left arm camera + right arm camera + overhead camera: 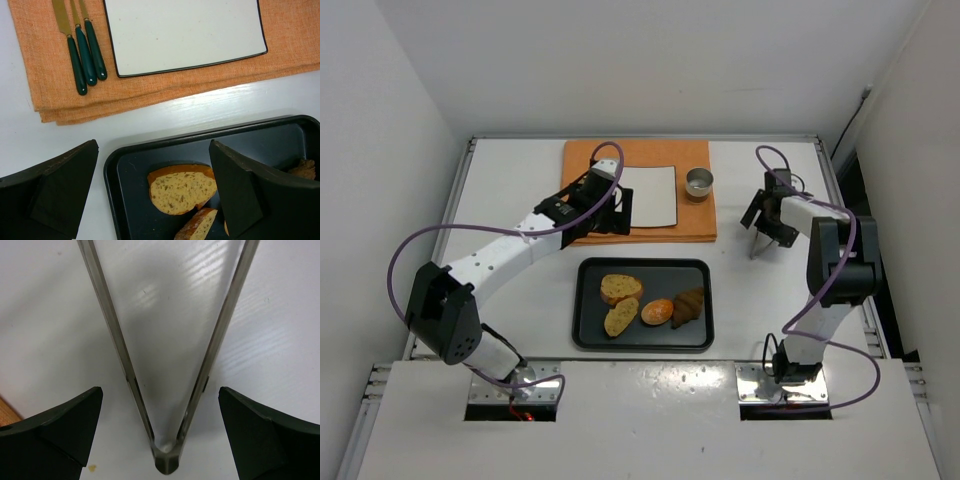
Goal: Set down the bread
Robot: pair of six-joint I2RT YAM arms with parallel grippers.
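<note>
Two cut slices of bread (621, 288) (621, 317), a small orange roll (657, 312) and a dark piece (688, 306) lie in the black tray (582, 340). In the left wrist view the upper bread slice (181, 190) lies cut face up, with a second slice (197, 225) below it. My left gripper (615, 210) (152, 150) hangs open above the near edge of the orange mat, holding nothing. My right gripper (760, 225) (160, 390) stands open over metal tongs (165, 460) that lie on the table, its fingers apart from both arms of the tongs.
A white rectangular plate (650, 197) (185, 35) rests on an orange mat (640, 150) (150, 95) behind the tray. Three green-handled pieces of cutlery (82, 50) lie left of the plate. A small metal cup (699, 182) stands on the mat's right side.
</note>
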